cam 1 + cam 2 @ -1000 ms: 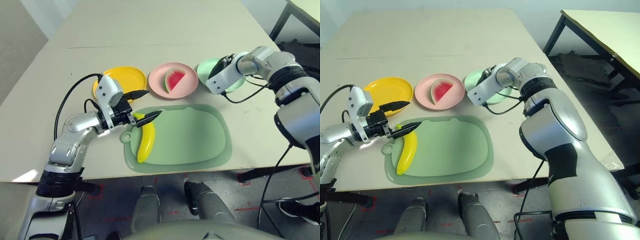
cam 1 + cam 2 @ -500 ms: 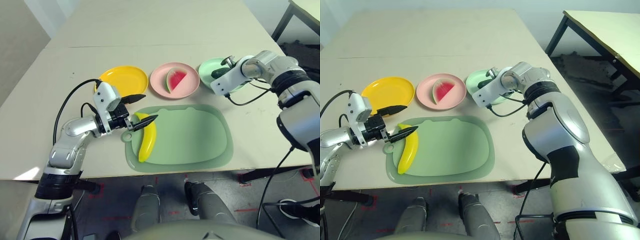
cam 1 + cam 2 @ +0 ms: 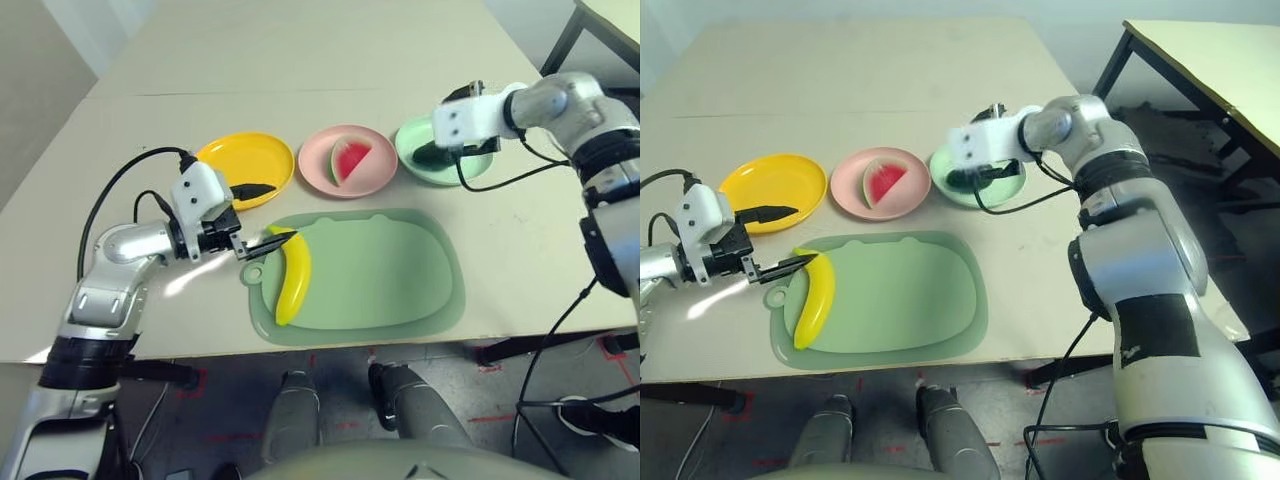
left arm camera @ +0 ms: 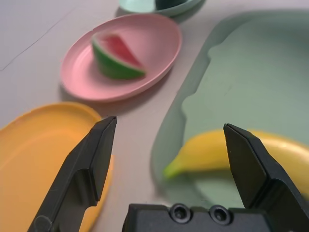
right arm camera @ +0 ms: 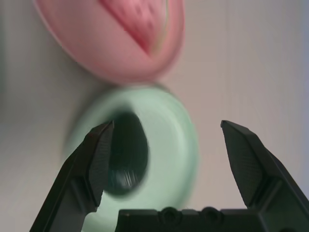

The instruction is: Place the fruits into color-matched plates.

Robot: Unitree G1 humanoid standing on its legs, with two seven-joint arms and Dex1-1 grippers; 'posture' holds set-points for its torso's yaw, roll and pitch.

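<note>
Plate of yellow plastic sits at the left of the row on the pale table, with bare surface showing inside its rim. Just beside it, toward the robot, the left gripper stands wide open with nothing in its grip, one finger by the plate and the other over the upper end of the banana. That banana lies lengthwise on the left part of the green mat, its stem end pointing away from the robot. Next in the row, the pink plate carries the red watermelon wedge, green rind facing left. Rightmost is the mint green plate, holding the dark green avocado. Above this plate, the right gripper is spread wide, holding nothing, with one finger partly covering the avocado in the wrist view.
</note>
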